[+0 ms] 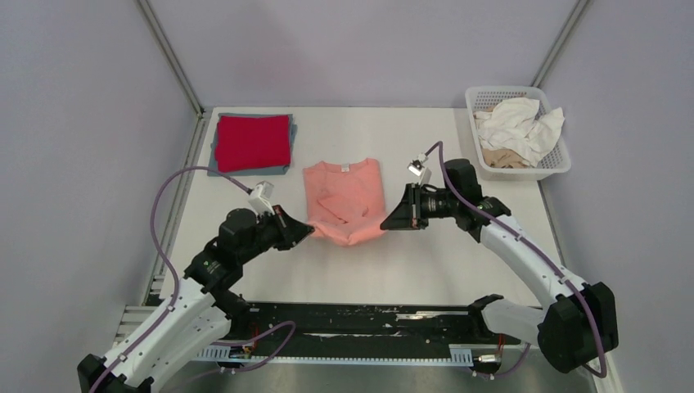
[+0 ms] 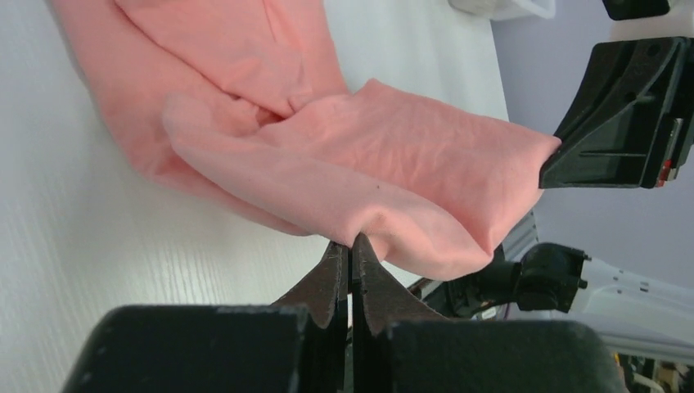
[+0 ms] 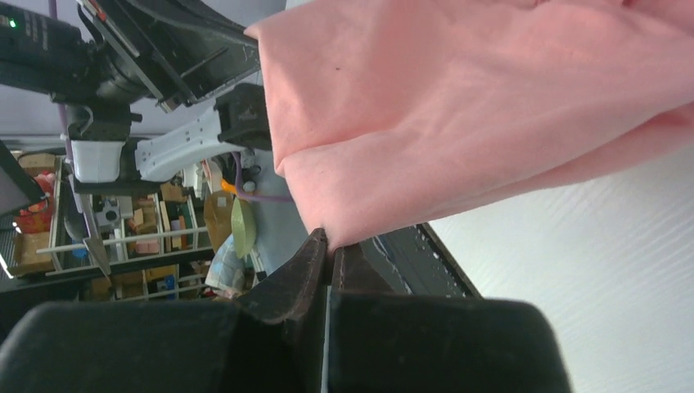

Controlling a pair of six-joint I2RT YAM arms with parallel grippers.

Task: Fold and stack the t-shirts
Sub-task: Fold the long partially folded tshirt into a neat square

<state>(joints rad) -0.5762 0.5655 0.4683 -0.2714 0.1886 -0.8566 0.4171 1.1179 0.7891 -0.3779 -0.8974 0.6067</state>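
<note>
A salmon-pink t-shirt (image 1: 344,196) lies mid-table, collar to the far side, its near hem lifted off the table. My left gripper (image 1: 309,232) is shut on the hem's left corner, seen in the left wrist view (image 2: 350,241) with the pink cloth (image 2: 393,164) bunched above the tips. My right gripper (image 1: 385,223) is shut on the hem's right corner, seen in the right wrist view (image 3: 329,244) under the pink cloth (image 3: 458,106). A folded red t-shirt (image 1: 253,141) lies on a folded grey-blue t-shirt (image 1: 214,160) at the far left.
A white lattice basket (image 1: 556,164) at the far right corner holds crumpled white shirts (image 1: 517,123) and a beige one (image 1: 501,157). A black rail (image 1: 360,315) runs along the table's near edge between the arm bases.
</note>
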